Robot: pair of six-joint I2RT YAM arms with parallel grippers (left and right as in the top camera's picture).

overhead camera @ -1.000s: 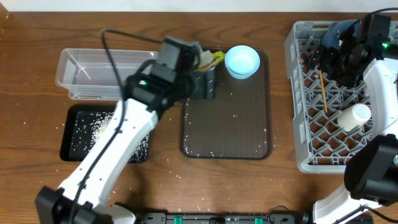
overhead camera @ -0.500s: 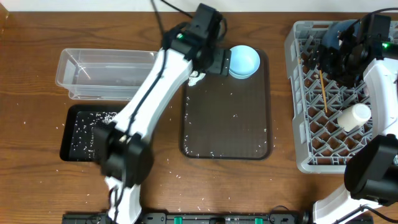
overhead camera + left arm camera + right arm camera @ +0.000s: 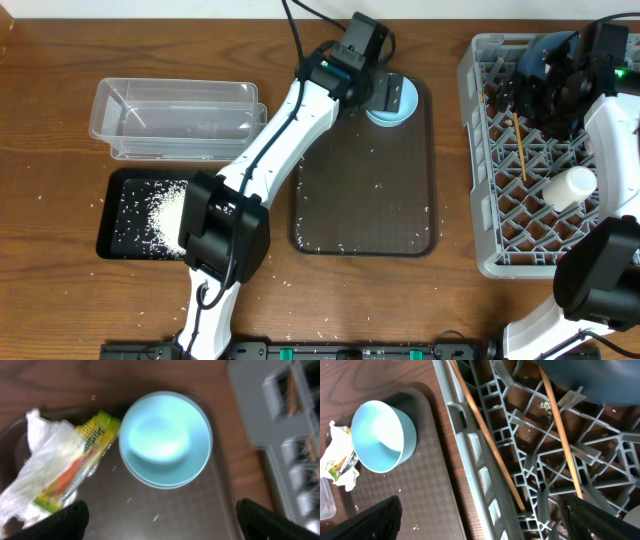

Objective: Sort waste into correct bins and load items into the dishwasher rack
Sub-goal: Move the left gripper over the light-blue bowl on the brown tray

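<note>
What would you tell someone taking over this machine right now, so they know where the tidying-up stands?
Left gripper: open, empty, over the small light-blue bowl on the brown tray.
Right gripper: open, empty, above the dishwasher rack.
Done: chopsticks, white cup and dark-blue bowl are in the rack; a rice pile lies in the black tray.
Left: bowl to the rack; tissue and wrapper beside it to a bin; scattered rice grains on the brown tray and table. The clear tub holds almost nothing. Pink cup not in view.

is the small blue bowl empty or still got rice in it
Empty: the light-blue bowl sits upright, its inside bare.
</note>
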